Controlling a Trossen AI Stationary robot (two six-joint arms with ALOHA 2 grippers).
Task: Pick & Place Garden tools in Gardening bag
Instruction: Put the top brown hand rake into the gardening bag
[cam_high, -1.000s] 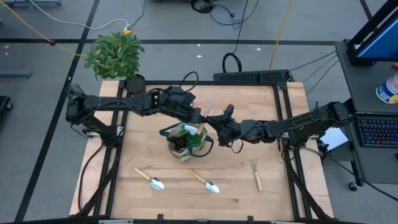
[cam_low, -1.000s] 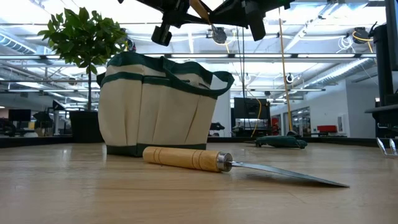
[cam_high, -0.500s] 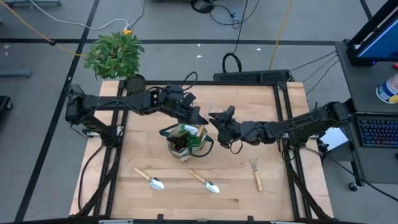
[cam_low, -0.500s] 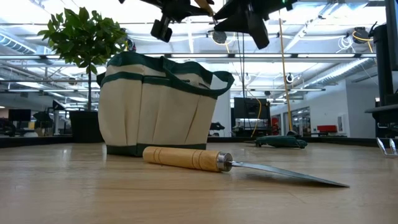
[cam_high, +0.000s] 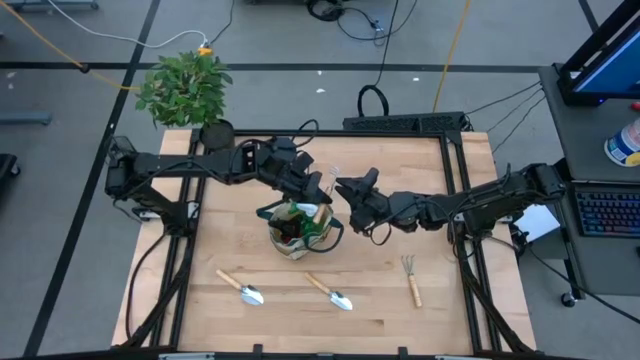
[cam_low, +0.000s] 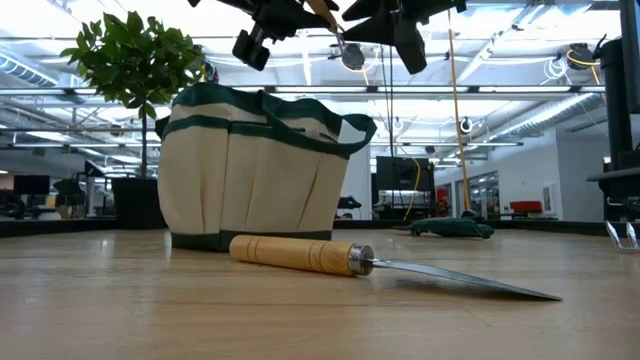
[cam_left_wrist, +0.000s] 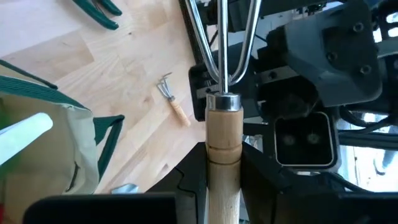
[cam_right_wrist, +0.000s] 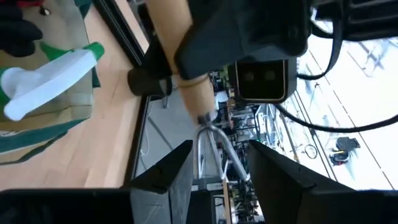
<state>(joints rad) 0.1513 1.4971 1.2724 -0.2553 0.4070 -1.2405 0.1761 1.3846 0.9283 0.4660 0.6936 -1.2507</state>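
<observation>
My left gripper (cam_high: 320, 186) is shut on a wooden-handled fork rake (cam_left_wrist: 222, 93), held in the air above the far right side of the beige, green-trimmed gardening bag (cam_high: 298, 228). My right gripper (cam_high: 347, 192) is open right next to it. Its fingers (cam_right_wrist: 180, 168) stand on either side of the rake's metal tines (cam_right_wrist: 214, 143), just past the ferrule. A green spray bottle with a white trigger (cam_right_wrist: 50, 74) sticks out of the bag. Two trowels (cam_high: 240, 287) (cam_high: 330, 292) and a second fork rake (cam_high: 412, 280) lie on the table. My left gripper pinches the rake's wooden handle (cam_left_wrist: 222, 140) between its two fingers, close to the metal ferrule. The handle lies along the fingers and the tines reach out past the fingertips. The rake is lifted clear of the bag and table. My right gripper: I cannot tell whether its fingers touch the tines.
A leafy potted plant (cam_high: 185, 90) stands at the table's far left corner. A green thing (cam_left_wrist: 99, 12) lies on the wood beyond the bag. Bare table lies near the front edge, around the trowels, one of which lies in front of the bag in the low view (cam_low: 300, 254).
My right gripper has gone a little toward the table's far edge, opening beside the rake's tines. My left gripper has kept hold of the rake and shifted slightly toward the table's front edge.
</observation>
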